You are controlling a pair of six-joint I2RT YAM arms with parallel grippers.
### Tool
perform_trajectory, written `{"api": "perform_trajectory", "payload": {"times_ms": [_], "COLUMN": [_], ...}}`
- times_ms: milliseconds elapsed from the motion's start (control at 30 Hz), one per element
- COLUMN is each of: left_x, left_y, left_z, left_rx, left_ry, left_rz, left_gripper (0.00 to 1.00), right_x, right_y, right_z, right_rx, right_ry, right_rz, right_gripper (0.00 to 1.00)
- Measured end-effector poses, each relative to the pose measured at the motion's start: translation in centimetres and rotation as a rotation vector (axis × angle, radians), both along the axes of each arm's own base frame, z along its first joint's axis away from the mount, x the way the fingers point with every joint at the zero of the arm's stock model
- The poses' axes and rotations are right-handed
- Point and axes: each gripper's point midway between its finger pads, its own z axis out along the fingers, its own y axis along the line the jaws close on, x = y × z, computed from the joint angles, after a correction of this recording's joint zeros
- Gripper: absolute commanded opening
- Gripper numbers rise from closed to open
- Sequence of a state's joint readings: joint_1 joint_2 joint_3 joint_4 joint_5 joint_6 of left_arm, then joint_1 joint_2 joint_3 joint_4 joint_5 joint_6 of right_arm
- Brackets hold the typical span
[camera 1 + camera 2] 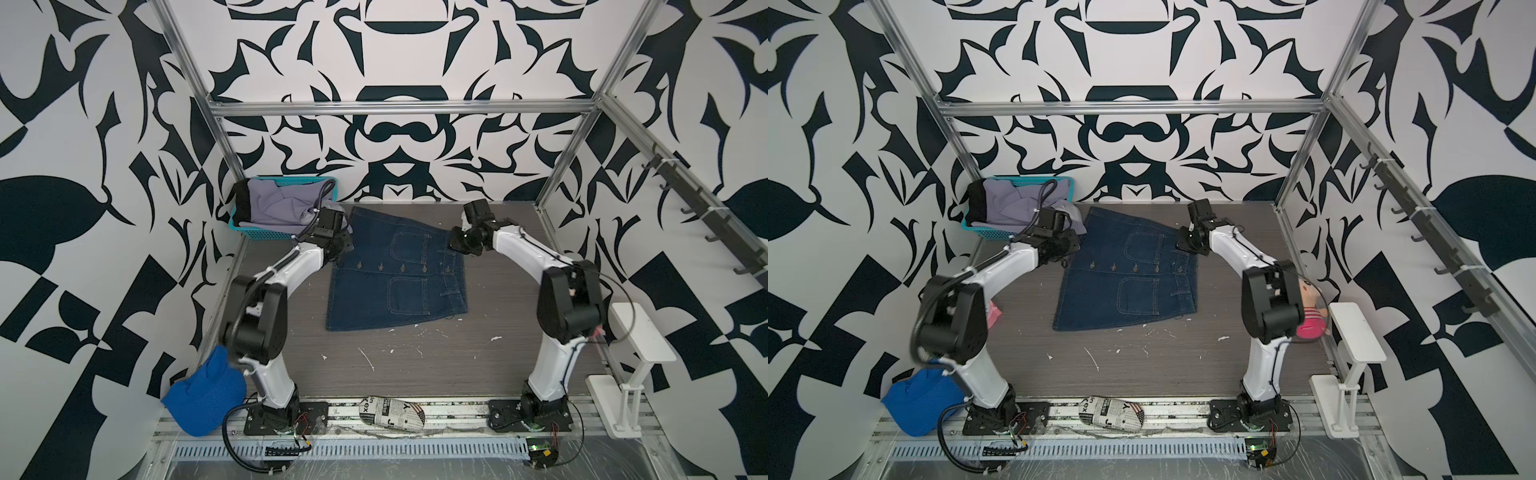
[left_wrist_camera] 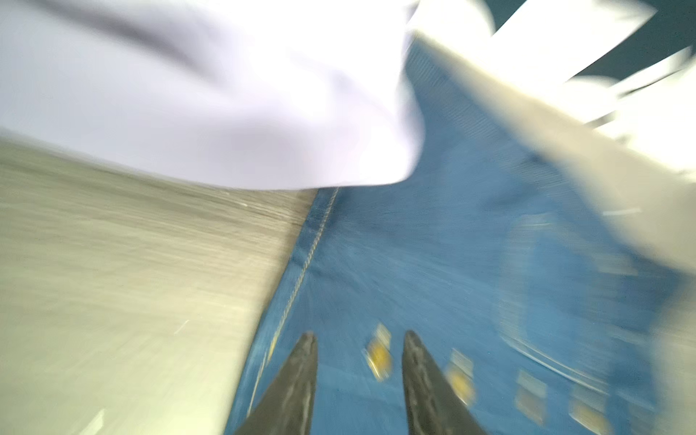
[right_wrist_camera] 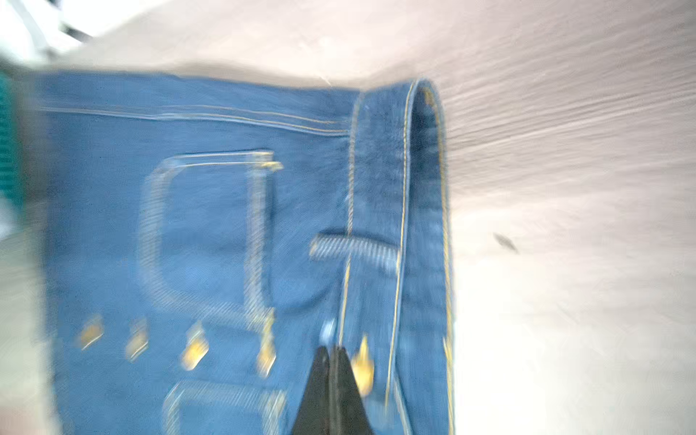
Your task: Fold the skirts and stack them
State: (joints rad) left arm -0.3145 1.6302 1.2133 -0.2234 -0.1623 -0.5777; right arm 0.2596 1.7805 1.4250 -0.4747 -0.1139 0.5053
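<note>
the denim skirt (image 1: 395, 282) lies flat, left gripper (image 2: 359, 337) at its 10 o'clock half open and empty, right gripper (image 3: 331, 350) at 2 o'clock pinched closed.

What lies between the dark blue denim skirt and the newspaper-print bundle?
Only bare grey wood-grain tabletop with small white flecks, visible in both top views.

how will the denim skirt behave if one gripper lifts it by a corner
The denim skirt would probably droop, not hold flat: its waistband end curls up. Doubled seams and metal buttons suggest fair weight for cloth, so a one-corner lift likely drags.
</note>
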Motion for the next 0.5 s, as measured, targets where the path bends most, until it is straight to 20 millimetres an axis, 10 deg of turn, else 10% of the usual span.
{"api": "perform_trajectory", "payload": {"times_ms": [167, 500], "left_x": [-6.3, -20.5], "left_y": [0.7, 5.0], "left_z": [5.7, -3.2], "left_rx": [-0.089, -0.174], "left_ry": [-0.132, 0.174], "left_rz": [0.002, 0.140], "left_gripper": [0.49, 0.64], "right_x": [-6.1, -17.6], "right_y": [-1.6, -2.4], "right_z": [3.5, -6.9], "right_rx": [0.026, 0.085], "right_ry": [-0.126, 0.185], "right_rz": [0.012, 0.062], "right_gripper": [0.25, 0.44]}}
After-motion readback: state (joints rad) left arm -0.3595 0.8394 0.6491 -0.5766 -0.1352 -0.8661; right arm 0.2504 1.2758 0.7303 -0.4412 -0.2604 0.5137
